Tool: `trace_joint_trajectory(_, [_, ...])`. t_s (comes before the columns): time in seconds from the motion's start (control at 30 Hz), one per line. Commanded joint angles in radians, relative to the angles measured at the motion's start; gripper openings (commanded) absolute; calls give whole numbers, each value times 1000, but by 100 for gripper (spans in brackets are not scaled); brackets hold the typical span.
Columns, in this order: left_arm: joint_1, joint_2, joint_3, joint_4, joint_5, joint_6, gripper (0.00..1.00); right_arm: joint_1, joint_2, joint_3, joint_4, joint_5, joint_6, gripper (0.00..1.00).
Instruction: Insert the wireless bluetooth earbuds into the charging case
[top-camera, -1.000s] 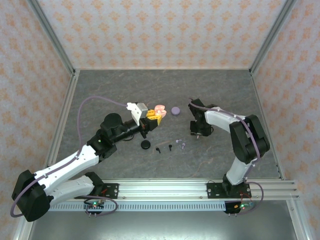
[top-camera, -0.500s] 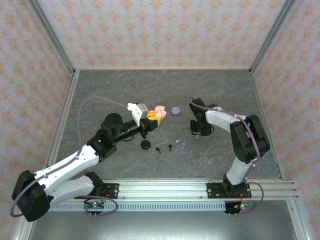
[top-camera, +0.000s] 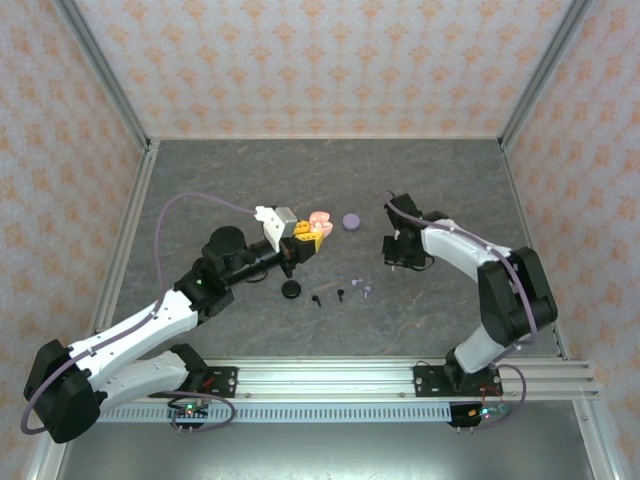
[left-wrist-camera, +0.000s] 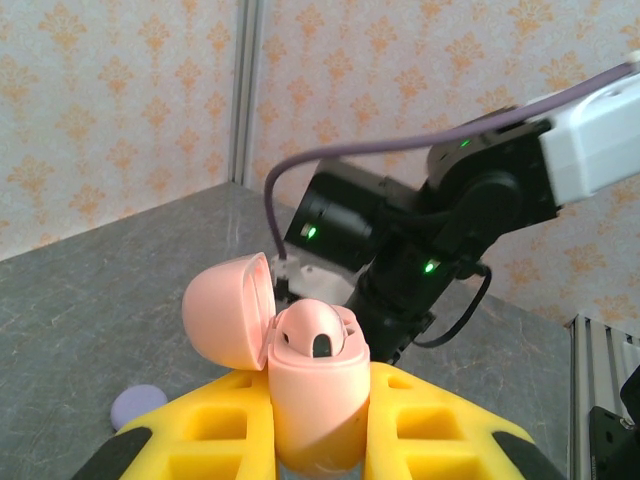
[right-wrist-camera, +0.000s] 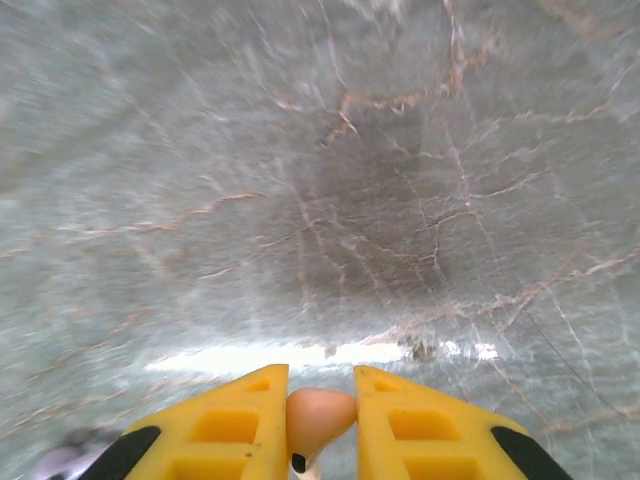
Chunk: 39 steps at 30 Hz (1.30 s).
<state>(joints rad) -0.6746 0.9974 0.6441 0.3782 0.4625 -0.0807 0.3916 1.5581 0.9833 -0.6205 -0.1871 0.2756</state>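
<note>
- Right claw (right-wrist-camera: 320, 392) pinches a pale pink earbud (right-wrist-camera: 318, 416) between its yellow fingertips.
- Left claw (left-wrist-camera: 322, 425) clamps the pink charging case (left-wrist-camera: 312, 372), lid open.
- Loose earbuds (top-camera: 341, 294) lie on the table (top-camera: 440, 180) between both claws, nearer the arm bases.

Left gripper (left-wrist-camera: 320, 378): yellow, black-padded; case (left-wrist-camera: 310, 400) between its jaws pink. Right gripper (right-wrist-camera: 320, 385): yellow; earbud (right-wrist-camera: 318, 415) between its jaws pale pink. Table (right-wrist-camera: 320, 150): grey, veined. Walls (left-wrist-camera: 120, 110): cream, orange floral motif.
</note>
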Motion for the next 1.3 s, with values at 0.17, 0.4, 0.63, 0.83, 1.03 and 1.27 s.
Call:
trace_joint_trajectory(0.17, [-13, 43, 15, 88, -7, -26, 0, -6, -254, 57, -36, -69, 45, 19])
trace_joint_trajectory(0.4, [-18, 121, 47, 128, 10, -38, 0, 28, -417, 107, 37, -182, 109, 18])
trace_joint_trajectory(0.63, [-28, 177, 68, 157, 22, -50, 0, 82, -497, 142, 126, -267, 149, 18])
trace_joint_trajectory(0.83, [-35, 199, 74, 169, 25, -52, 0, 154, -509, 146, 229, -263, 193, 18])
trace_joint_trajectory(1.03, [-39, 206, 79, 168, 30, -50, 0, 215, -468, 182, 267, -235, 190, 17])
trace_joint_trajectory(1.27, [-39, 201, 80, 162, 30, -45, 0, 236, -434, 196, 273, -218, 178, 17])
